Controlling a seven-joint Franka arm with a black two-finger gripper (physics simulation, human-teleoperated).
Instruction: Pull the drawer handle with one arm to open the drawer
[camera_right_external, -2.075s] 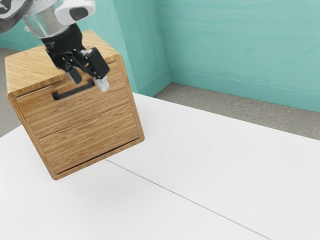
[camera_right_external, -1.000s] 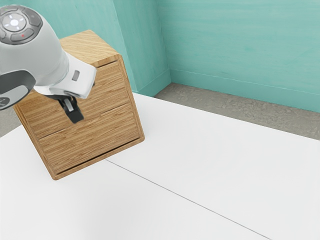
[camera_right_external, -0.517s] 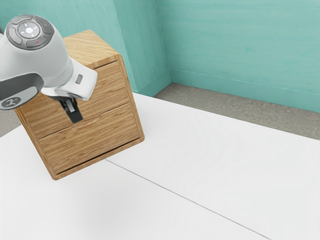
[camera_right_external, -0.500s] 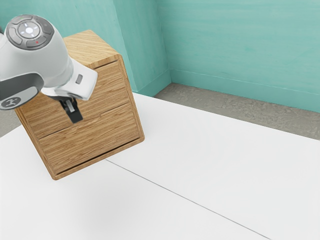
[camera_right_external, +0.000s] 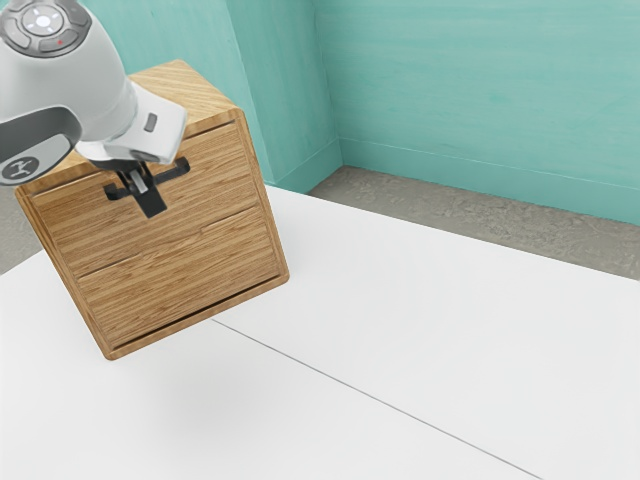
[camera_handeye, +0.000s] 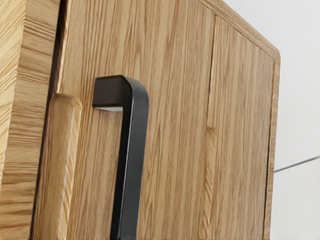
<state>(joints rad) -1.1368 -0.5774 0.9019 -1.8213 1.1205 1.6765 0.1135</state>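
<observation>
A wooden cabinet (camera_right_external: 185, 275) with two drawers stands tilted at the exterior view's left. The top drawer (camera_right_external: 215, 185) carries a black bar handle (camera_right_external: 178, 167). My gripper (camera_right_external: 148, 190) is right at the middle of that handle, and the white hand hides the handle's centre and the drawer's upper edge. In the wrist view the handle (camera_handeye: 131, 150) is very close and runs down under my hand, over the drawer front (camera_handeye: 175, 125). In the exterior view the drawer front looks level with the cabinet face.
The cabinet rests on a white table (camera_right_external: 400, 340) with wide free room toward the exterior view's right. A teal wall (camera_right_external: 470, 90) and a strip of grey floor (camera_right_external: 470, 215) lie behind the table.
My hand has risen from the lower part of the top drawer's front up to its handle. The handle's ends now show beside the hand. The cabinet has not moved.
</observation>
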